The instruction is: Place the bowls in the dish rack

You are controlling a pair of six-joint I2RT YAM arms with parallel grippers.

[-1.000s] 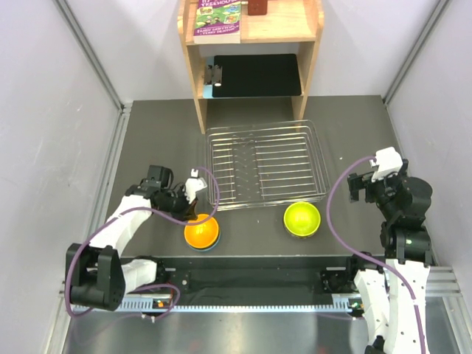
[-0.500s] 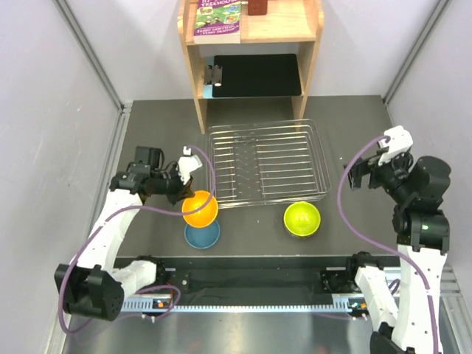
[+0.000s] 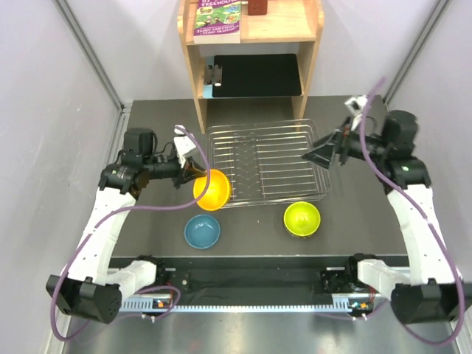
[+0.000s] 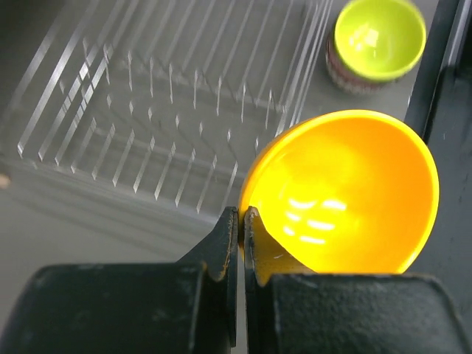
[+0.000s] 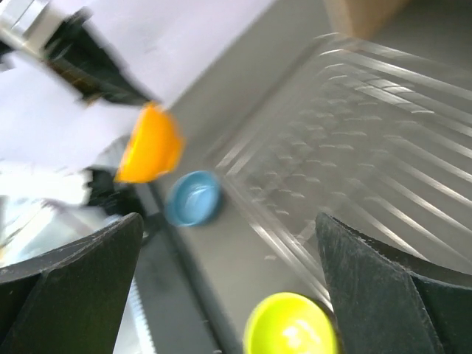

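From above, the round orange bowl [image 3: 212, 189] is held tilted at the near-left corner of the silver wire dish rack [image 3: 258, 126]. The small blue bowl [image 3: 202, 231] stands on the dark bench [image 3: 354, 221] just nearer the arms, and the lime-green bowl [image 3: 302, 218] sits by the rack's near-right corner. The left wrist view adds what that one hides: the left jaws are clenched on the orange bowl's [image 4: 346, 192] rim, its hollow facing the camera, and the lime-green bowl [image 4: 380, 37] is nested in a patterned bowl [image 4: 338, 72] beneath it. The right wrist view, blurred, shows the right jaws released and spread wide, holding nothing, over the rack's [image 5: 369, 147] right side, with the orange bowl [image 5: 150, 144] well apart from them across the rack
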